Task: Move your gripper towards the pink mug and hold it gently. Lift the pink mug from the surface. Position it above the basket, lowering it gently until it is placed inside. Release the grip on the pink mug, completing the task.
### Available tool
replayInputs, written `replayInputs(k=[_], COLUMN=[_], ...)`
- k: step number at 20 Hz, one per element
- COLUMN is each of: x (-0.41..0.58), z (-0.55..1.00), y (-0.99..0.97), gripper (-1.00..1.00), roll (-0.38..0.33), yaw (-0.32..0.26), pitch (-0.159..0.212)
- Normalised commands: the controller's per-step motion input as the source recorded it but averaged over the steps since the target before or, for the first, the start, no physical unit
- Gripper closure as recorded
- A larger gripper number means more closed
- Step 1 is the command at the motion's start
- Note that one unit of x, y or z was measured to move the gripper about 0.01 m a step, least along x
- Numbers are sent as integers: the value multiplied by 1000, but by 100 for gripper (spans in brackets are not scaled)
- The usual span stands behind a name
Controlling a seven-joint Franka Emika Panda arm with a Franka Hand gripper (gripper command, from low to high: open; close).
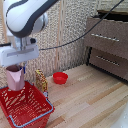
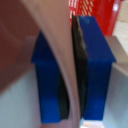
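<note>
In the exterior view my gripper (image 1: 15,69), a white block under the big white arm, is shut on the rim of the pink mug (image 1: 15,79). The mug hangs tilted just above the open top of the red lattice basket (image 1: 30,111) at the exterior view's lower left. In the wrist view the two blue fingers (image 2: 47,75) pinch the mug's thin pale pink wall (image 2: 57,45) between them. Red lattice of the basket (image 2: 95,12) shows behind the fingers.
A small red bowl (image 1: 60,78) sits on the wooden table top to the exterior view's right of the basket. A yellow-brown box (image 1: 41,80) stands upright next to the basket. A dark wooden drawer cabinet (image 1: 107,42) stands at the back right.
</note>
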Motion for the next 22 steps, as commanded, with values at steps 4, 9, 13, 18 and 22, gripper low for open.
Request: replayInputs(k=[4, 9, 13, 18, 22], x=[-324, -245, -109, -15, 0], z=[-540, -650, -436, -4, 267], y=[139, -33, -30, 0, 0], gripper=[100, 100, 100, -100, -100], roll=[-21, -24, -23, -20, 0], yaw=[121, 157, 127, 104, 13], pitch=[0, 45, 2, -167, -150])
